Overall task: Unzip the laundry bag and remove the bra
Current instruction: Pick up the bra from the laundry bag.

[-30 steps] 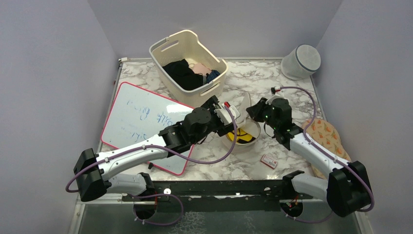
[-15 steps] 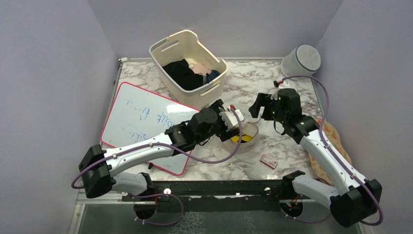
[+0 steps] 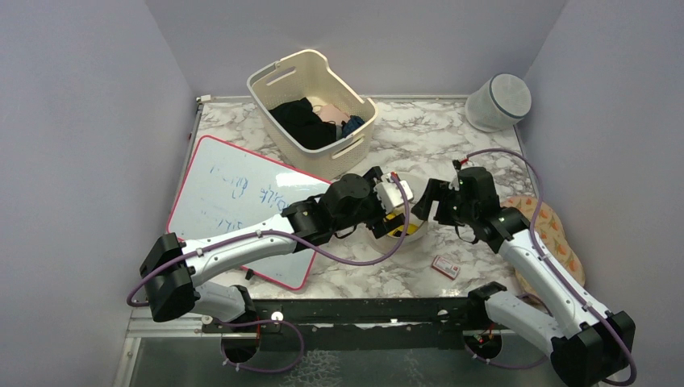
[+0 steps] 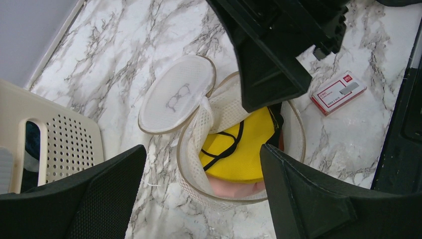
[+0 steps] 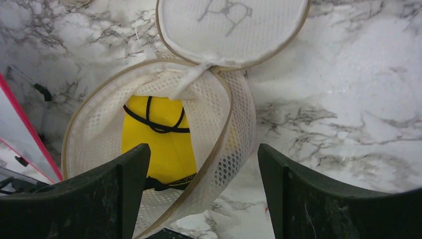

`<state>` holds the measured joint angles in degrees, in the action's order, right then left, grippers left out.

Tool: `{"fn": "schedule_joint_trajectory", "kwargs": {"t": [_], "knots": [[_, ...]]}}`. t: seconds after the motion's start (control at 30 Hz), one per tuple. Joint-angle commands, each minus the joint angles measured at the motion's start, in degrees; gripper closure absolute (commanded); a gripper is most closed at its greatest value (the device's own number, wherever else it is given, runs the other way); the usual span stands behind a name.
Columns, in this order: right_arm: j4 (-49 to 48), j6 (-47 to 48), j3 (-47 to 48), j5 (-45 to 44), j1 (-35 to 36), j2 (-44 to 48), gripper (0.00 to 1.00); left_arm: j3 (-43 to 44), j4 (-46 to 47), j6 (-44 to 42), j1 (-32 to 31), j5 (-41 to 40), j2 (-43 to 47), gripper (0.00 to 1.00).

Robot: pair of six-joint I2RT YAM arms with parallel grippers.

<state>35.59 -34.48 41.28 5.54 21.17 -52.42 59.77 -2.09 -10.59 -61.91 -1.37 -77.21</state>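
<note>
At bench [image 3: 419,145] centre, just on the near side of the basket [image 3: 310,109]: laundry bag [image 4: 199,164] unzipped, bra [image 4: 246,149] not yet out.
Mouth facing up, lid [image 4: 176,94] with the printed outline flopped flat on the far side, joined at the rim; yellow, black-strapped, low in the pouch. Left gripper [image 4: 201,154] and right gripper [image 5: 203,149] both spread wide over the mouth, holding nothing. Hazards, as judged: mesh wall pinched with the bra, lifting the whole pouch; strap snagging on the rim; two grippers colliding at one small opening. Smooth marbled surface, so a light pouch liable to slide. Also listed: whiteboard [image 3: 234,201] left, small red-and-white box [image 3: 445,266] near right, patterned cloth [image 3: 544,230] right edge, white-grey cylinder [image 3: 498,102] far right. Plain lilac walls [image 3: 81,121] on three sides.
</note>
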Motion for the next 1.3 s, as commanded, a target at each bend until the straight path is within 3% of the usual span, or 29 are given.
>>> {"fn": "schedule_joint_trajectory", "kwargs": {"t": [0.0,0.1,0.27,0.43,0.67,0.87,1.1,1.27], "knots": [[0.26,-7.79,-5.89,7.61,-0.12,4.08,0.27,-0.25,0.71,1.38,-0.41,-0.53,-0.29,0.24],[-3.52,-7.09,-9.59,11.81,-0.07,8.99,0.30,1.63,0.14,5.33,-1.57,-1.43,-1.02,0.31],[-4.96,-4.92,-12.23,10.24,-0.12,18.96,0.34,4.49,0.39,22.58,-1.83,0.78,-4.16,0.36],[-10.50,-4.48,-16.60,16.34,-0.12,21.03,0.43,8.90,-4.01,34.40,-4.47,-2.36,-9.65,0.42],[-11.07,-4.89,-21.01,18.48,-0.09,22.20,0.53,17.19,-15.11,37.44,-11.21,-16.85,-15.40,0.45],[-10.94,-6.02,-25.16,18.60,-0.12,27.99,0.67,15.59,-17.25,40.08,-12.64,-20.56,-16.18,0.47],[-11.82,-5.84,-26.53,21.06,-0.12,26.35,0.77,17.42,-25.24,36.29,-12.80,-23.44,-18.99,0.50],[-12.83,-5.68,-28.25,21.83,-0.08,24.31,0.78,17.04,-26.24,34.79,-12.80,-23.86,-21.51,0.48]]}}
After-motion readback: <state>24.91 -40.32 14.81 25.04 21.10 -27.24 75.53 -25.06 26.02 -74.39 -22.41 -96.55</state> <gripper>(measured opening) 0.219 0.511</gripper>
